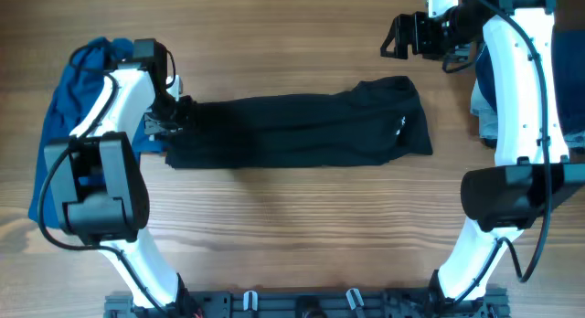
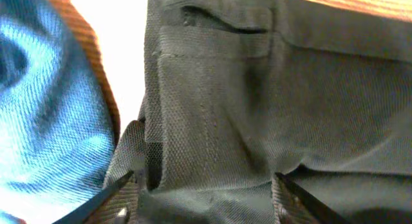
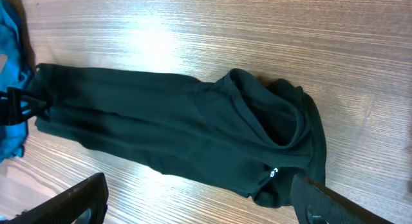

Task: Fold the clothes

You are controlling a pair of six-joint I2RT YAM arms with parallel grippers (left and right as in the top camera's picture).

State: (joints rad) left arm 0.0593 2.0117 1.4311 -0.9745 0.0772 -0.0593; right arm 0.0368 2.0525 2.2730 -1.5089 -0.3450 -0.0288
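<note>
A wood-grain table fills the overhead view, its planks running left to right. A dark rail crosses the near edge where the two arm bases stand.

At the far left lies a crumpled blue garment, partly under the left arm. Just right of it, the left gripper sits low at the left end of the T-shirt. In the wrist view its jaws stand apart, with black fabric and a stitched hem lying between the fingertips.

The T-shirt lies flat on the middle of the table, folded into a long band running left to right. Its right end is bunched and a little wider, and a small white logo shows there. Bare wood surrounds it in front and behind, with a bright glare patch on the far side.

The right gripper hangs above the far right of the table, well apart from the T-shirt, jaws wide and empty. At the right edge, navy and pale garments lie behind the right arm.
</note>
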